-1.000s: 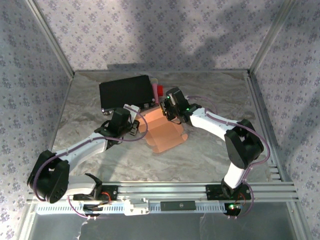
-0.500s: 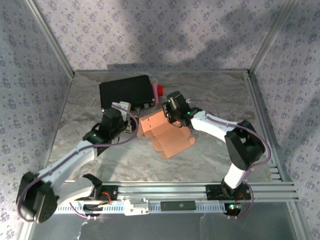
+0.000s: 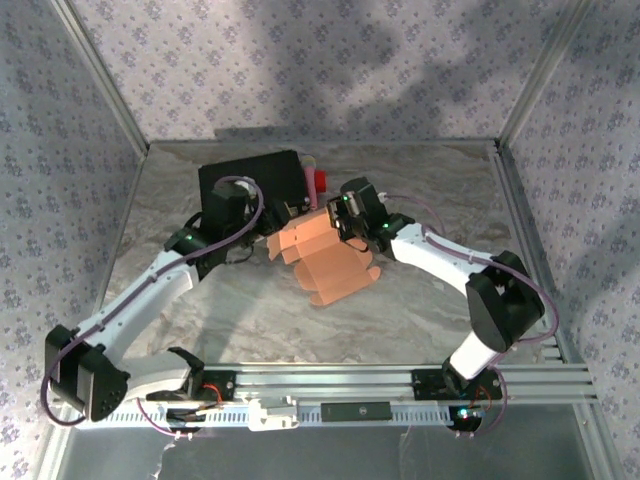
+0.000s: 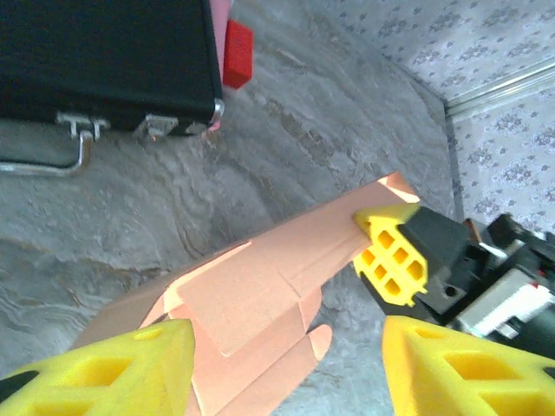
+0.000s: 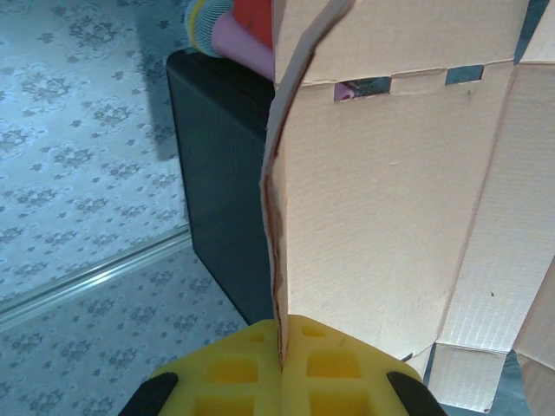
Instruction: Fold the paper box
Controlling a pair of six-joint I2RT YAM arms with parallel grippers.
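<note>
Nearest the bases, the table showed grey marbled surface. Mid-table sat the box, a tan cardboard sheet only partly formed. Some panels were raised, small flaps hung loose at its near edge, its near end rested on the table and its far end was lifted.

The left gripper stood open just left of the box and held nothing. In its wrist view the yellow fingers flanked the box's near end; whether the left one touched the cardboard could not be told. The right gripper was clamped on the box's far edge, with the thin wall pinched between its pads so that the panel stood on edge.

Behind the box lay a closed black case, with a red block by its right end, near the raised panel.

The step in hand looked like raising a side wall, the right gripper anchoring one panel while the left was free to take another. The next move probably called for the left gripper to close on the loose near panel, or push it, and turn it along its crease toward the held wall. The right grip would have to stay firm. Thin card buckles easily, so pressure would best go close to the fold.
</note>
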